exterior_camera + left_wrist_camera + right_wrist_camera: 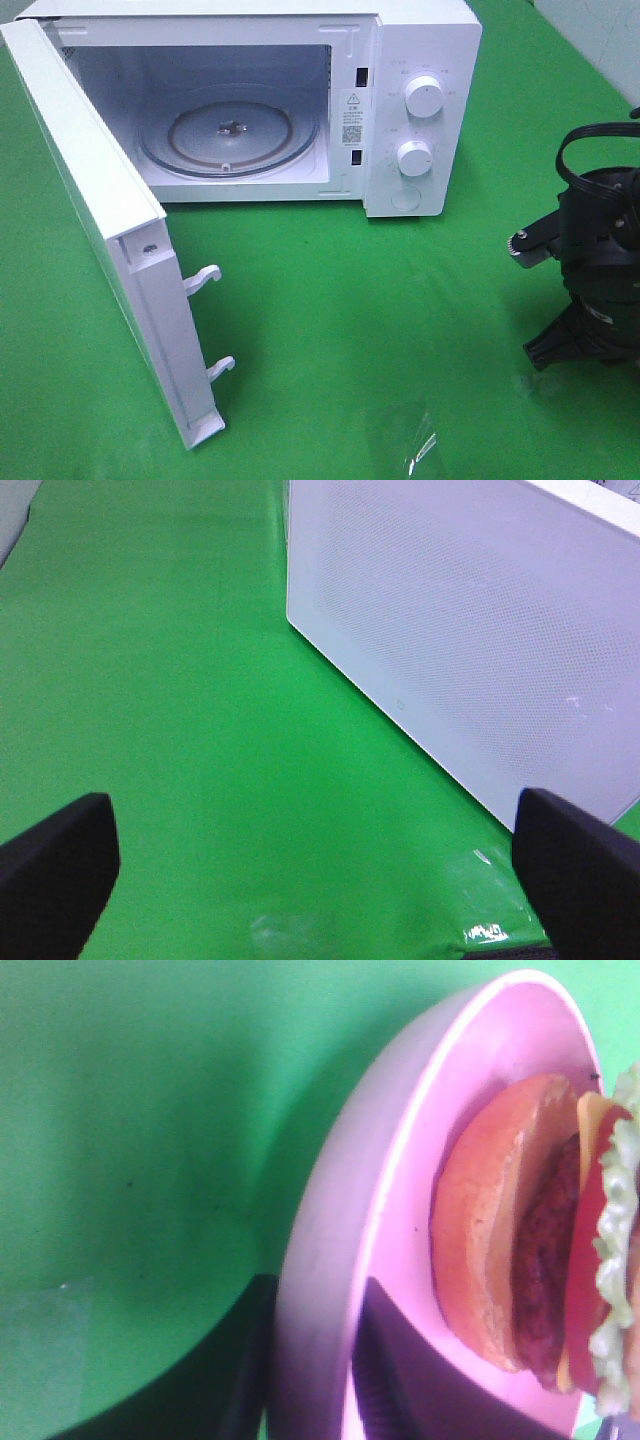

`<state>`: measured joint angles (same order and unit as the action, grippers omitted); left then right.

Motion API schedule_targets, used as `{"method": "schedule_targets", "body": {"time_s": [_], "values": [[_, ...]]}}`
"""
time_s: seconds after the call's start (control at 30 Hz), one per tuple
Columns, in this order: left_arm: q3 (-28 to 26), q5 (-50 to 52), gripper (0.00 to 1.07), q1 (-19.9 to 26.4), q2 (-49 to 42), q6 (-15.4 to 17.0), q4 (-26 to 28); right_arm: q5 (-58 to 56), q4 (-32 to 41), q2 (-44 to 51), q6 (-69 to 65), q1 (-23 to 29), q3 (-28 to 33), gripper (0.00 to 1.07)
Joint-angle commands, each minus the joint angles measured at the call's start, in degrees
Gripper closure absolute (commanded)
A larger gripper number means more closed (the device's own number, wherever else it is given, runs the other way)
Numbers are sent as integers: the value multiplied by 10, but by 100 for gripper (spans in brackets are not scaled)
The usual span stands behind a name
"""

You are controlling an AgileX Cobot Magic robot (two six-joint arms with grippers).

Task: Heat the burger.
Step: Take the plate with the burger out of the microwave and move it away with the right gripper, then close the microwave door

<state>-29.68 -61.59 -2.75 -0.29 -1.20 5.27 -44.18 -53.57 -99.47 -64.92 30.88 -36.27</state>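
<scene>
- Exterior high view: the white microwave (300, 100) sits at the back of the green worktop (400, 330), with its door (110, 230) swung wide toward the left side of the view.
- Its cavity is open to view; the glass turntable (230, 135) lies flat on the floor of the cavity with nothing on it.
- Two white knobs (424, 98) are stacked on the control panel at the right of the cavity.
- Two latch hooks (203, 279) stick out from the door's free edge.
- My right arm (590, 270) stands at the right edge of this view, well apart from the microwave; its claw is visible here.
- Left wrist view: my left claw (320, 880) is spread wide, with both fingers (55, 865) apart over bare green worktop and nothing between them. The door's outer face is near, not touching.
- Right wrist view: my right claw (315, 1360) straddles the rim of the pink plate (400, 1160), one finger (230, 1360) outside the rim and one inside.
- I cannot tell if the fingers press on the rim or sit slack around it.
- The burger (540, 1240) rests on the pink plate, just beside my inner finger. Bun, patty, red slice, cheese and lettuce layers show edge-on.
</scene>
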Motion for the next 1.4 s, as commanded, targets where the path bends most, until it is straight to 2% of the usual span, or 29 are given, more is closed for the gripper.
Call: {"method": "schedule_targets", "body": {"time_s": [0.03,0.17,0.6,0.63,0.67,0.7,0.73,0.8,0.83,0.87,0.9,0.93,1.03,1.07,1.2,1.4], "values": [[1,2,6,1,-9,-2,0,-11,9,2,11,-2,-3,72],[1,2,6,1,-9,-2,0,3,32,22,40,-2,-3,71],[1,2,6,1,-9,-2,0,65,123,179,171,-2,-3,68],[1,2,6,1,-9,-2,0,73,154,209,214,-2,-3,63],[1,2,6,1,-9,-2,0,73,154,209,214,-2,-3,63],[1,2,6,1,-9,-2,0,77,193,237,267,-2,-3,56],[1,2,6,1,-9,-2,0,77,193,237,267,-2,-3,56],[1,2,6,1,-9,-2,0,75,269,288,373,-2,-3,38],[1,2,6,1,-9,-2,0,75,269,288,373,-2,-3,38],[1,2,6,1,-9,-2,0,72,312,315,425,-2,-3,29],[1,2,6,1,-9,-2,0,72,312,315,425,-2,-3,29],[1,2,6,1,-9,-2,0,60,358,342,468,-2,-3,24],[1,2,6,1,-9,-2,0,56,375,354,482,-2,-3,23],[1,2,6,1,-9,-2,0,42,402,382,502,-2,-3,24],[1,2,6,1,-9,-2,0,-2,435,441,523,-2,-3,26],[1,2,6,1,-9,-2,0,-84,441,520,524,-2,-2,28]]}}
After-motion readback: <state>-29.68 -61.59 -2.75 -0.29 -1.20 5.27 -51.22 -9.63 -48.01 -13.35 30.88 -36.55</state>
